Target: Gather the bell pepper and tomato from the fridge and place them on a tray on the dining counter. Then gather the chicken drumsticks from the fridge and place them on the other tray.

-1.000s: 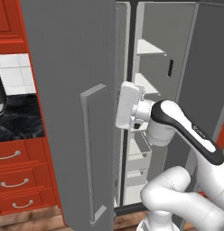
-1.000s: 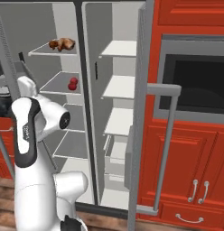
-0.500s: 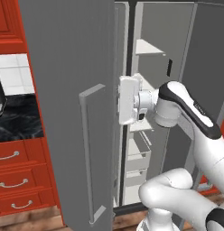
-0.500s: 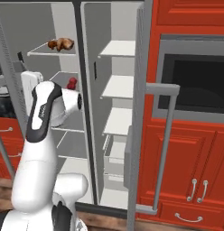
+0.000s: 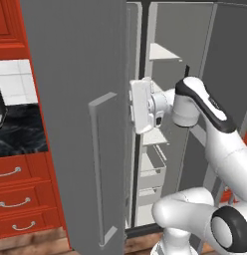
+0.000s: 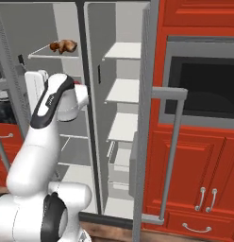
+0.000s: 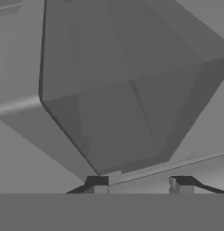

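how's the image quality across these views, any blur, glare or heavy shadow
Left base view: evenly lit, no glare, with the fridge door a flat grey. Right base view: soft and slightly blurred, yet the chicken drumsticks on the top shelf read clearly. Hand view: grey on grey, a big angular object above the gripper, its edges sharp.

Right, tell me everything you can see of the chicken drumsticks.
The chicken drumsticks show in the right base view as a small lumpy cluster, tan at one end and darker red-brown at the other, too small to separate clearly. They lie on the top pale grey shelf in the left compartment of the open fridge, above the robot's hand. Nothing else touches them.
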